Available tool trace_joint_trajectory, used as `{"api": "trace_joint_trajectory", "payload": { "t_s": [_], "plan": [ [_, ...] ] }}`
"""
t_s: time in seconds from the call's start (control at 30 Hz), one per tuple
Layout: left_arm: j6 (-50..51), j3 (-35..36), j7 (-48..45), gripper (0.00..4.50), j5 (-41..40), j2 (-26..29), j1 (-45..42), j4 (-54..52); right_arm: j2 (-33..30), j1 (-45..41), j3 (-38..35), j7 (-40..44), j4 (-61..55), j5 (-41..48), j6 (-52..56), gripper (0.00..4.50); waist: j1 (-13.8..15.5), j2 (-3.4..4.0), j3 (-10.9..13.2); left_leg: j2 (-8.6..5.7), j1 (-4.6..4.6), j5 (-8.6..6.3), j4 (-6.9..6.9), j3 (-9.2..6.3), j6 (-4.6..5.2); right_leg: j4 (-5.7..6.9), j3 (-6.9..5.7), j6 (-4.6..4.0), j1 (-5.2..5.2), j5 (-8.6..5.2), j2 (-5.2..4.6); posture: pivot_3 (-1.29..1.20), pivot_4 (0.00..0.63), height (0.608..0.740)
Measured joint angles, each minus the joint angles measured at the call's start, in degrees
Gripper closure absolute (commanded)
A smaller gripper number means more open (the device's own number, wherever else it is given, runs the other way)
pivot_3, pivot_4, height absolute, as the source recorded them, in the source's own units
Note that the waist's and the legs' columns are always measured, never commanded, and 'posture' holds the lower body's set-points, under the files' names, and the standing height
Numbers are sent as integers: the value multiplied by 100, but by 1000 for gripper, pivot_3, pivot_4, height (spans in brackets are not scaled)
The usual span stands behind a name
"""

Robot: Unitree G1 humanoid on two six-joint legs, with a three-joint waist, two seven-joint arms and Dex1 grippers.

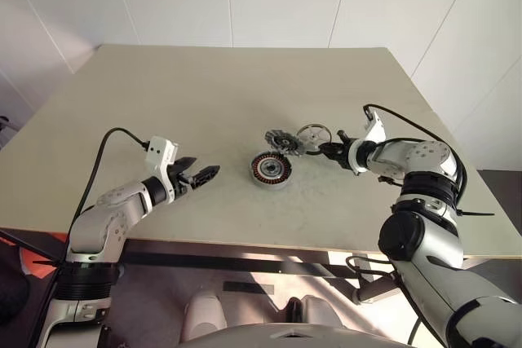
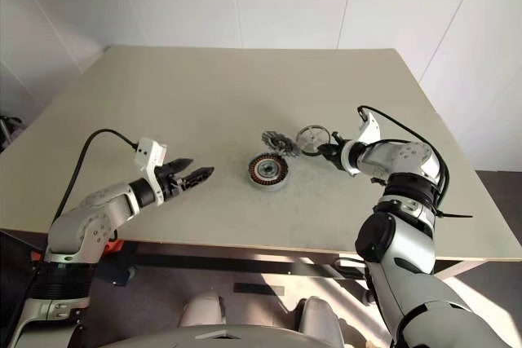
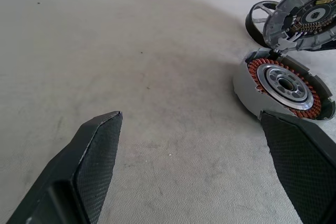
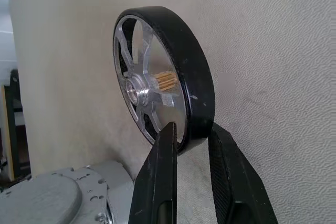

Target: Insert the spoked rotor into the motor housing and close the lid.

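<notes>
The motor housing, a round grey shell with copper windings inside, lies on the table's middle. Its hinged lid stands open behind it. The spoked rotor, a black-rimmed wheel with silver spokes, hangs tilted just to the right of the lid. My right gripper is shut on it. In the right wrist view the fingers pinch the rotor by its rim. My left gripper hovers open to the left of the housing, with nothing between its fingers.
The beige table spreads wide behind and to the left of the parts. Its front edge runs just below both arms. White walls stand behind it.
</notes>
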Motion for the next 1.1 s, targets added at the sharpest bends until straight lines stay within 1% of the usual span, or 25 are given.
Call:
{"api": "trace_joint_trajectory", "payload": {
  "t_s": [0.23, 0.37, 0.67, 0.83, 0.93, 1.1],
  "plan": [
    [0, -1, -2, 68, 41, 2, 1, 0, 2, -2, -8, -4, 2, 28, -237, 3515, -1, 0, 0, 0, 1, 0, 0, 0, 0, 0, 0, 0, 0, 0, 0, 0, 0, 740],
    [0, -8, -2, 68, 49, 1, 2, -1, 46, -14, -59, -37, 2, 98, -313, 4282, -2, 0, 0, 0, 0, 0, 0, 0, 0, 0, 0, 0, 0, 0, 0, 0, 0, 740],
    [-1, -14, -2, 68, 58, 1, 2, -1, 83, -51, 57, 21, -51, 256, -323, 4281, -3, 0, 0, 0, 0, 0, 0, 0, 0, 0, 0, 0, 0, 0, 0, 0, 0, 740],
    [-1, -39, -2, 68, 65, 0, 1, 0, 137, -457, -61, 283, -474, 774, -245, 4281, -4, 2, 1, 0, 0, 0, 0, 0, 0, 1, 0, 0, -1, 0, 0, 0, 0, 740],
    [-1, -51, -2, 68, 72, -2, -2, 2, 135, -699, 2, 576, -1091, 1276, 130, 4281, 1, 2, 1, 0, 0, -1, -2, 0, 1, -2, -1, 0, 0, 0, 1, 0, 0, 740],
    [-3, -78, -1, 68, 93, -33, -15, 19, 132, -683, 327, 947, -2090, 1976, 1243, 4281, 23, 1, 0, 0, 1, -1, -2, -1, 2, -4, -2, 1, 3, 0, 1, 0, 0, 740]
  ]
}}
